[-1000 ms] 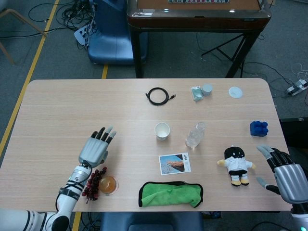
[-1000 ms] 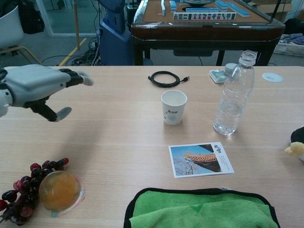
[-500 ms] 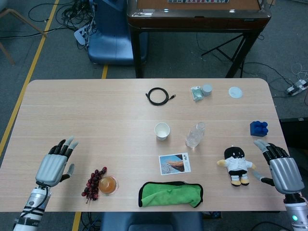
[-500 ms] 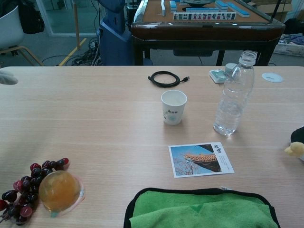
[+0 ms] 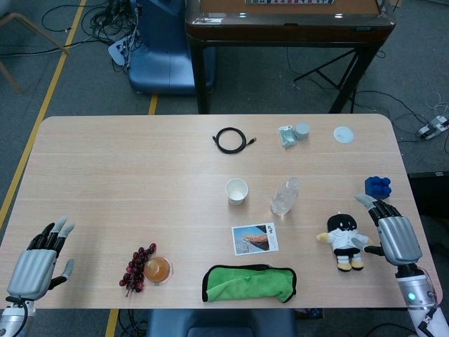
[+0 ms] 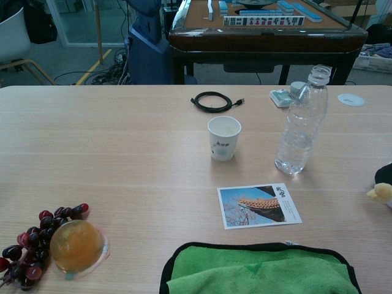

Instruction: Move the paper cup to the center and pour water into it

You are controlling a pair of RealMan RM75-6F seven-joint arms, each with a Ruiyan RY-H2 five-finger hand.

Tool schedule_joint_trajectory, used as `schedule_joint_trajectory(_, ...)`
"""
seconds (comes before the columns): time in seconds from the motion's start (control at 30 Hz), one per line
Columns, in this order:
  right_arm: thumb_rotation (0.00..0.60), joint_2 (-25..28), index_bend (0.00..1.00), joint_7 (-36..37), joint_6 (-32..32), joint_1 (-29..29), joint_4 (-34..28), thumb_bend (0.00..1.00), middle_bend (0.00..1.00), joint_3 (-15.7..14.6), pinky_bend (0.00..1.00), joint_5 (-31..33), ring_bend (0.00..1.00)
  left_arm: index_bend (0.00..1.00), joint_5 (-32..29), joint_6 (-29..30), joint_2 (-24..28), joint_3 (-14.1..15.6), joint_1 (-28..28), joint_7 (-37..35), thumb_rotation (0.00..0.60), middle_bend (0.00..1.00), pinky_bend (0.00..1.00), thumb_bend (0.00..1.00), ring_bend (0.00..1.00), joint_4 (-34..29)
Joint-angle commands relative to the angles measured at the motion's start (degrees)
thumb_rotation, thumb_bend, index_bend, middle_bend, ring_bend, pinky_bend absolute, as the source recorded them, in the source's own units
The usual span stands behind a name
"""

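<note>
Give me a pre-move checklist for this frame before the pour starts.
1. Paper cup upright near table middle: ok.
2. Water bottle upright beside the cup, apart from it: ok.
3. Bottle cap off: ok, neck looks open in the chest view.
4. Right hand free, fingers apart: ok.
5. Left hand free, far from the cup: ok.
6. Plush toy between right hand and bottle: not ok.

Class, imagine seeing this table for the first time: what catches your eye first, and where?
A paper cup and a clear water bottle stand side by side mid-table. Near the front edge lies a bright green cloth, with dark grapes at front left.
</note>
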Motion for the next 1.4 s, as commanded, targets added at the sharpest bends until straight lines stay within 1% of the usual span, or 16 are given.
schedule_joint_trajectory(0.03,0.6,-0.9,0.17,0.4,-1.0,0.9,0.6,0.0,0.19,0.5,0.29,0.6,0.18,0.0,0.9,-0.5,0.2,-0.7,0.6,-0.8,0.6,0.0,0.15,0.39,0.0,0.5)
schedule_joint_trajectory(0.27,0.6,-2.7,0.17,4.0,-2.5,3.0,2.0,0.0,0.19,1.7,0.29,1.6,0.18,0.0,3.2,-0.6,-0.7,-3.3,2.0,-4.3,0.6,0.0,0.15,0.38,0.0,2.7)
schedule_joint_trajectory(0.63,0.6,-7.8,0.17,8.6,-6.0,6.7,6.8,0.0,0.19,3.6,0.29,4.0,0.18,0.0,3.0,-3.4,-0.2,-6.5,3.1,-6.7,0.6,0.0,0.15,0.38,0.0,3.3)
schedule_joint_trajectory(0.97,0.6,-12.5,0.17,12.6,-9.2,10.0,12.2,0.0,0.19,5.1,0.29,6.1,0.18,0.0,3.5,-5.1,0.1,-7.9,3.8,-7.0,0.6,0.0,0.15,0.38,0.0,3.4)
schedule_joint_trajectory(1.17,0.6,-14.5,0.17,16.1,-11.6,11.9,14.6,0.0,0.19,5.3,0.29,6.6,0.18,0.0,3.8,-5.8,0.1,-8.7,4.4,-7.0,0.6,0.0,0.15,0.38,0.0,3.4)
schedule_joint_trajectory(1.4,0.6,-16.4,0.17,18.3,-13.3,13.6,16.7,0.0,0.19,5.3,0.29,6.9,0.18,0.0,4.3,-6.5,0.1,-9.2,4.9,-6.8,0.6,0.0,0.15,0.38,0.0,3.4)
